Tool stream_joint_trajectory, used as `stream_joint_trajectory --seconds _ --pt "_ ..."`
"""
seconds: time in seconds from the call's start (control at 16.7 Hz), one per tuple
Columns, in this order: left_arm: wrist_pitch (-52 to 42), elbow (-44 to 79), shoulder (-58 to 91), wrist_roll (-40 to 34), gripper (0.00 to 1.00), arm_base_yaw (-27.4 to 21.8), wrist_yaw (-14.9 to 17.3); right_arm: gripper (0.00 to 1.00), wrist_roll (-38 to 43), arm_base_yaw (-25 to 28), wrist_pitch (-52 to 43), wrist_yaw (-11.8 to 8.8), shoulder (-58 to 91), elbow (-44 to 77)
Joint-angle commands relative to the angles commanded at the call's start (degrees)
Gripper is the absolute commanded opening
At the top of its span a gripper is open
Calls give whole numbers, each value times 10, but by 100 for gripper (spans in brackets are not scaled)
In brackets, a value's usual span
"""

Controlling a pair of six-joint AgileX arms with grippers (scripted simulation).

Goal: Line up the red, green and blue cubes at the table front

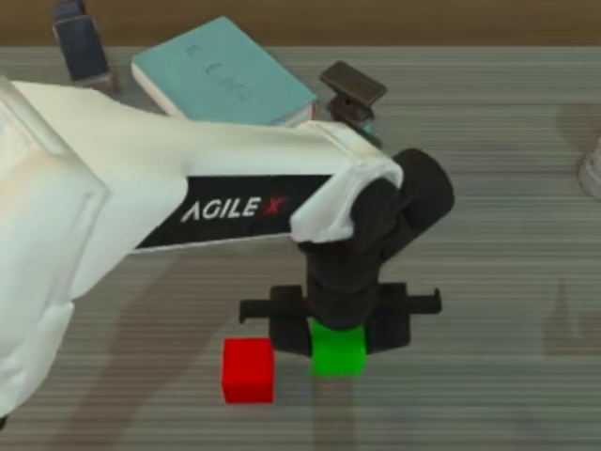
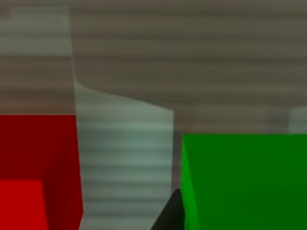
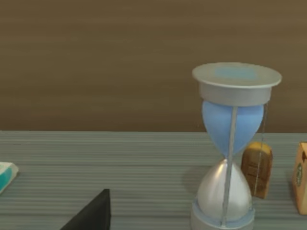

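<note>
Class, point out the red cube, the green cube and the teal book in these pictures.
red cube point(image 1: 248, 369), top view, top face.
green cube point(image 1: 338, 351), top view, visible top face below the left gripper.
teal book point(image 1: 222, 73), top view, cover.

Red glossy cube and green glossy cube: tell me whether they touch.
Apart. The left wrist view shows a strip of bare striped table between the red glossy cube and the green glossy cube; the top view shows the same gap.
</note>
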Motion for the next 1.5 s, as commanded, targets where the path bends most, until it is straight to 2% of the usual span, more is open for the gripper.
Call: stream_joint_trajectory --seconds 0.36,1.14,1.5 --pt "30 -22 13 0 0 -1 0 100 0 0 0 0 0 0" --pt "30 -22 13 0 98 -1 0 100 0 0 0 0 0 0" --pt "30 -22 13 0 100 -1 0 100 0 0 0 0 0 0"
